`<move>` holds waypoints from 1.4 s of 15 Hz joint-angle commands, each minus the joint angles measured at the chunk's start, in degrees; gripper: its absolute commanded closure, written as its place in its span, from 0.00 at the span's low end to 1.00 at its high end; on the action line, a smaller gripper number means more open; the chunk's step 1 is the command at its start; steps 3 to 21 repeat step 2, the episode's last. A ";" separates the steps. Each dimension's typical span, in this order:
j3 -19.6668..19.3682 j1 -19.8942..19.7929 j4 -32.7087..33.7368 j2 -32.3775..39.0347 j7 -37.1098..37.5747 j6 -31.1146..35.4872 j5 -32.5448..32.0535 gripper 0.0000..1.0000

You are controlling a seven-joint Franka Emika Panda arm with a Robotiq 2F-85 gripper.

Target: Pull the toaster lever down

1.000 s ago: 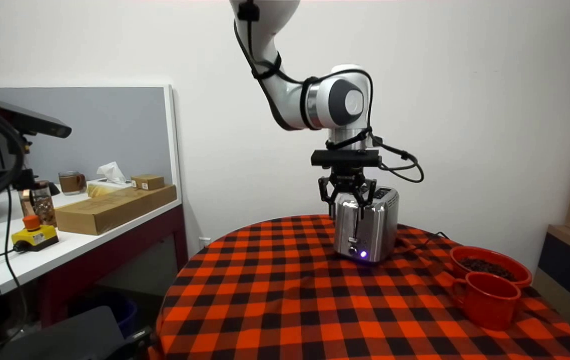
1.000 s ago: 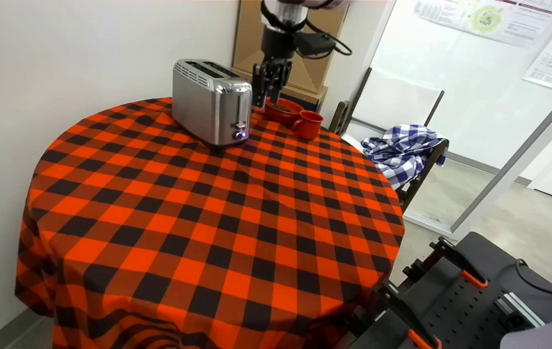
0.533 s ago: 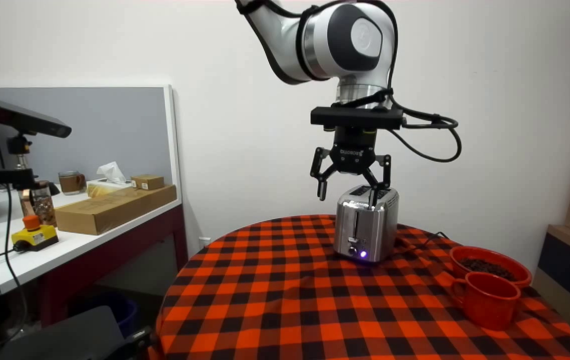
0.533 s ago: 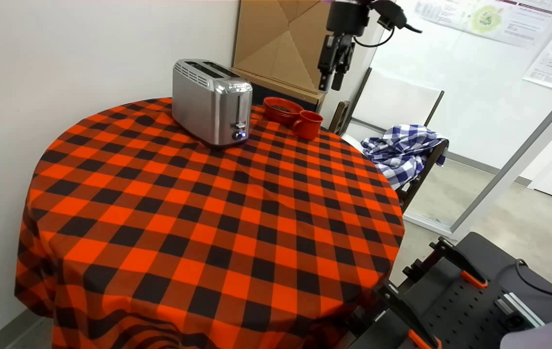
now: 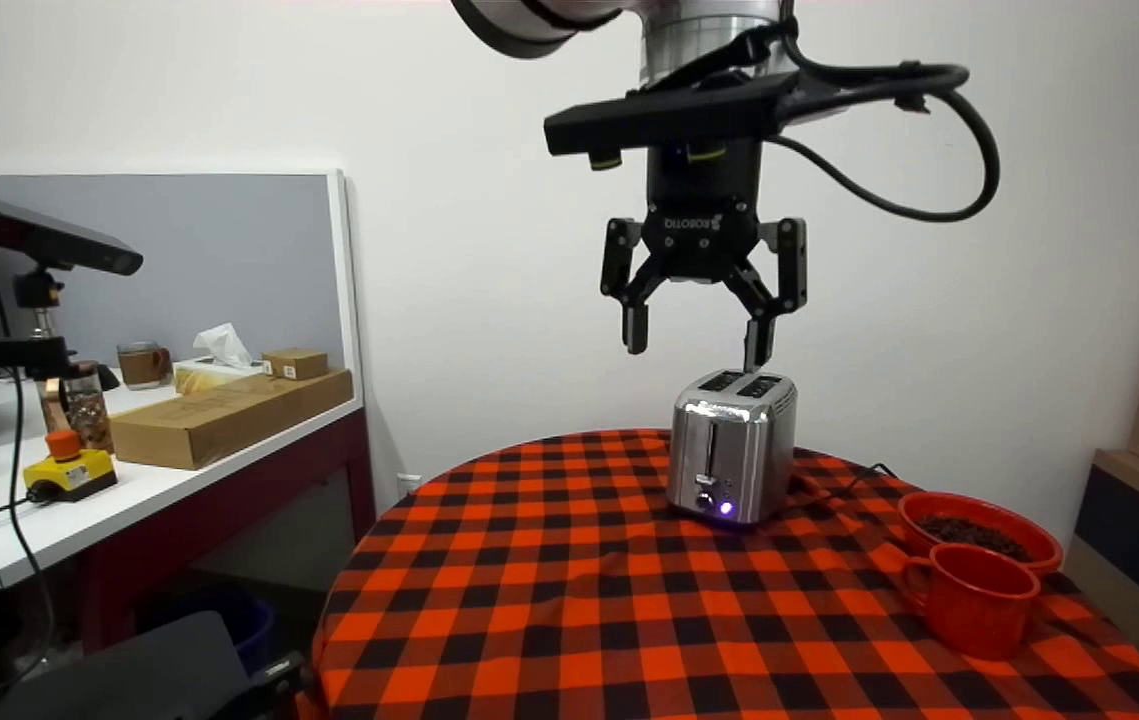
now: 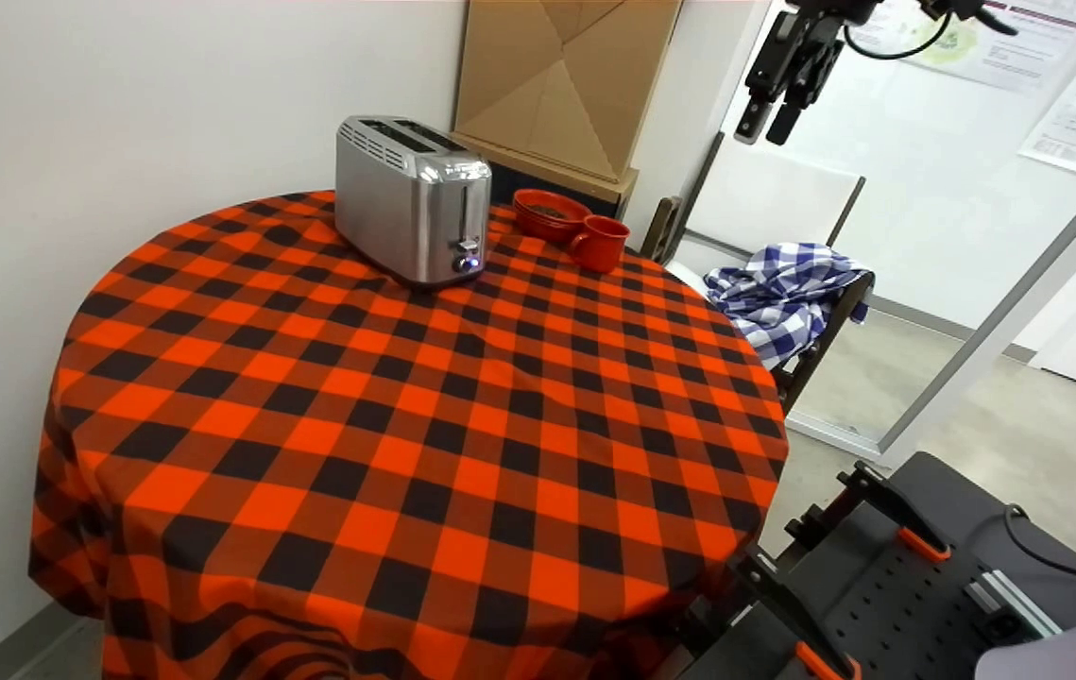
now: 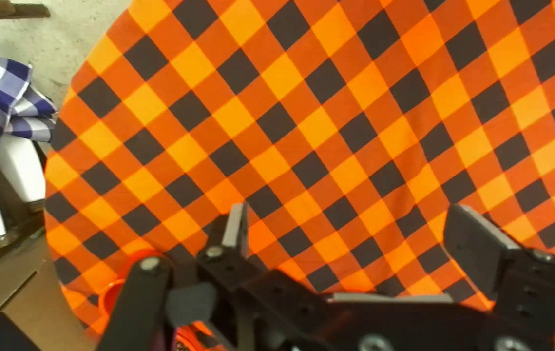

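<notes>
The silver toaster (image 5: 774,455) stands upright on the checked table, its front slot facing outward. It also shows in the other exterior frame (image 6: 379,203). Its lever (image 5: 706,481) sits low in the slot, just above the knob; it shows there as well (image 6: 469,246). A purple-blue light glows beside the knob. My gripper (image 5: 696,355) is open and empty, raised higher than the toaster and well apart from it, out on its lever side (image 6: 762,138). In the wrist view the spread fingers (image 7: 345,209) have only tablecloth between them; the toaster is out of that view.
A red mug (image 5: 984,600) and a red bowl (image 5: 979,525) with dark bits stand beside the toaster. A power cord (image 5: 844,492) runs behind it. The round table has a red-black checked cloth (image 6: 405,397). A chair with a blue checked cloth (image 6: 788,293) stands beyond the edge.
My gripper has risen and drawn back from close by the toaster's front, away from the toaster and the wall behind it. The toaster, its lever and the light look the same.
</notes>
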 commanded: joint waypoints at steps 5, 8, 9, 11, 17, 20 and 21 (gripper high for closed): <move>-1.72 1.55 -1.57 -2.55 1.38 0.23 -0.53 0.00; -1.72 1.55 -1.57 -2.55 1.38 0.23 -0.53 0.00; -1.72 1.55 -1.57 -2.55 1.38 0.23 -0.53 0.00; -1.72 1.55 -1.57 -2.55 1.38 0.23 -0.53 0.00; -1.72 1.55 -1.57 -2.55 1.38 0.23 -0.53 0.00; -1.72 1.55 -1.57 -2.55 1.38 0.23 -0.53 0.00; -1.72 1.55 -1.57 -2.55 1.38 0.23 -0.53 0.00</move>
